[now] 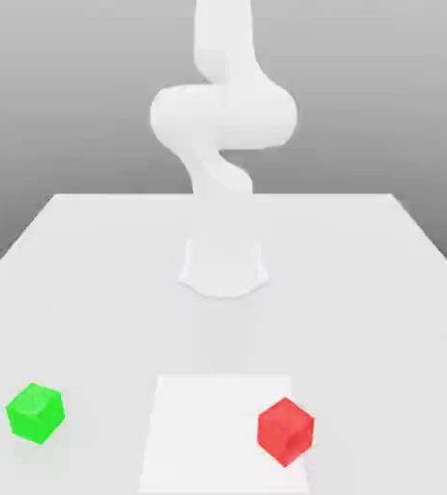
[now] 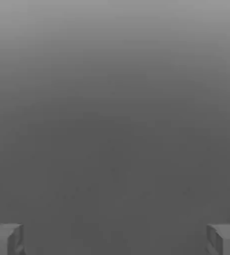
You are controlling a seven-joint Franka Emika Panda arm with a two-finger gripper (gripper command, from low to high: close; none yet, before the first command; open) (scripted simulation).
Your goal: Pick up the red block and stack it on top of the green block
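A red block (image 1: 285, 431) rests on the white table near the front, toward the exterior view's right. A green block (image 1: 36, 413) sits on the table at the exterior view's front left, well apart from the red one. The white arm (image 1: 223, 121) rises from its base at the middle of the table and bends upward. In the hand view my gripper (image 2: 115, 239) is open, its two grey fingertips (image 2: 5, 239) set wide apart with nothing between them, facing a plain grey backdrop.
The round arm base (image 1: 223, 266) stands mid-table. A slightly brighter white square patch (image 1: 193, 425) lies on the table front, under the red block. The table edge (image 1: 218, 196) runs along the back.
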